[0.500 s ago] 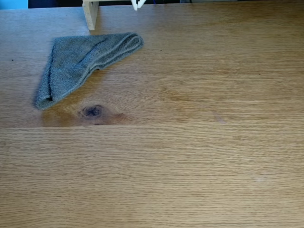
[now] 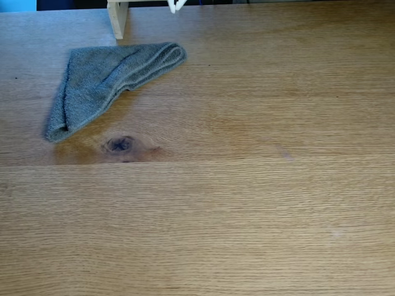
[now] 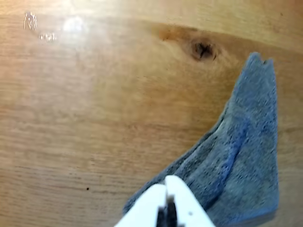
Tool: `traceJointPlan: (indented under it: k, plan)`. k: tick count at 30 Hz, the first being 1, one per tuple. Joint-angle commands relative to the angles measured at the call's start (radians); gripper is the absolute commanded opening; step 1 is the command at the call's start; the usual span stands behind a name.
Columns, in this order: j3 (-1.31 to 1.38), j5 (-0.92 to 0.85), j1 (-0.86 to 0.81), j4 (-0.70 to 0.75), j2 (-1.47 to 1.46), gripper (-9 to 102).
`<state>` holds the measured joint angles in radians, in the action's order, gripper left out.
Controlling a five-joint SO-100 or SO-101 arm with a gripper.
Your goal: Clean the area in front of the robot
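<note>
The area is a light-oak plank tabletop (image 2: 247,203) with a dark oval knot (image 2: 120,144) and a faint pale smudge (image 2: 284,152). The wrist view shows the same wood (image 3: 94,118), the knot (image 3: 203,48) and glossy smears (image 3: 47,28). A folded grey towel (image 2: 105,77) lies at the upper left of the fixed view. My white gripper (image 2: 176,5) pokes in at the top edge, just beyond the towel's far corner. In the wrist view the gripper (image 3: 166,187) is shut with nothing in it, its tips over the near edge of the towel (image 3: 241,156).
A pale wooden post (image 2: 117,18) stands at the table's far edge, left of the gripper tips. Bare wood stretches across the middle, right and front of the fixed view.
In the fixed view the white gripper tips have drawn slightly up and left at the top edge. The towel has not moved.
</note>
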<state>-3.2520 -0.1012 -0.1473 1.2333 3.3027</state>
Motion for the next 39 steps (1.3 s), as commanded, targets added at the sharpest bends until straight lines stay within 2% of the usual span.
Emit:
traceJointPlan:
  k: [1,10,13,19,26,31,39]
  plan:
    - [-0.104,-0.043,0.012,-0.083,0.002,0]
    - [-0.092,-0.224,0.124,-0.354,-0.008,7]
    - [0.006,-0.232,0.132,-0.471,-0.181,8]
    - [0.388,-0.110,0.110,-0.442,-0.577,18]
    - [0.853,-0.006,-0.097,-0.436,-0.988,31]
    - [1.088,0.032,-0.281,-0.433,-1.193,33]
    - [1.183,0.046,-0.540,-0.350,-1.470,37]
